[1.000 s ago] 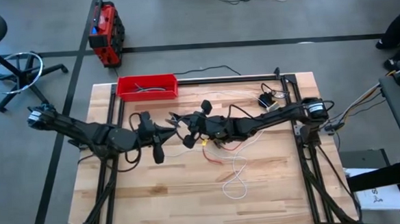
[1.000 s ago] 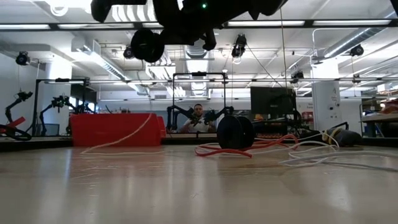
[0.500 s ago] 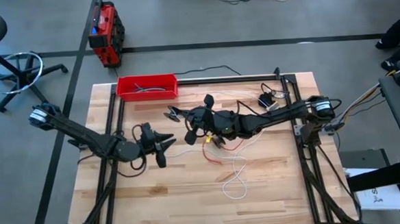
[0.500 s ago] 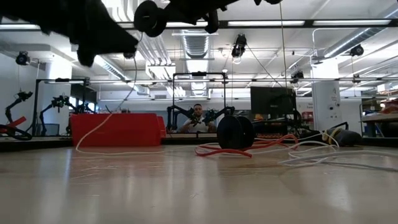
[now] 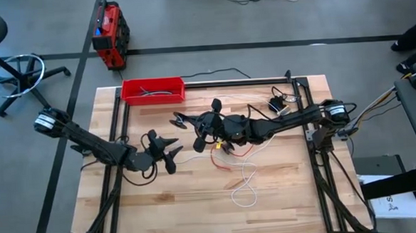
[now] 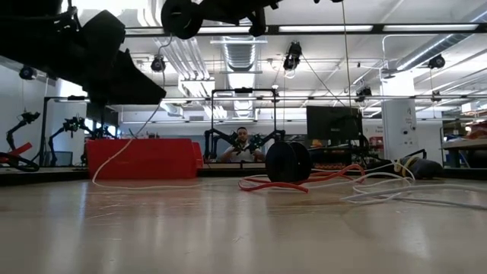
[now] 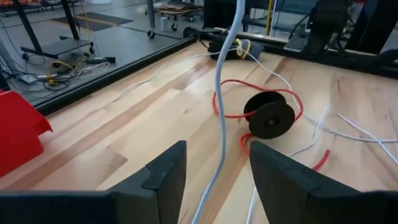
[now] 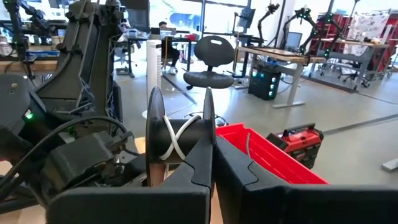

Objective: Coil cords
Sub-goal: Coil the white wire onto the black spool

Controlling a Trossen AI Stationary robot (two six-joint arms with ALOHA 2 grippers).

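Right gripper [image 8: 213,142]: your fingers were closed on one flange of the white cord's spool [image 8: 180,138], a black reel with a few crossed turns of white cord on its core. You held it in the air, flanges upright, above the middle of the table [image 5: 283,198], not far in front of the red tray [image 5: 153,89]. In the low view the reel hung at the top of the picture, well clear of the wood.

Left gripper [image 7: 214,177]: your fingers stood apart. The white cord [image 7: 222,106] ran up through the gap between them; whether it touched either finger could not be told. In the high view this gripper sat above the table's left-centre, just beside the right one and nearer the front edge.

White cord, remainder: in the low view one length sloped down from under the left gripper to the table in front of the tray. More lay in loose loops right of centre, trailing toward the front edge.

Red cord [image 7: 231,87]: it lay slack on the table beneath the right arm, curling around its own black spool [image 7: 270,117]. That spool stood on edge on the wood, with white strands lying just beside it.

Red tray: it sat at the back left edge of the table, with short light grey cables inside.
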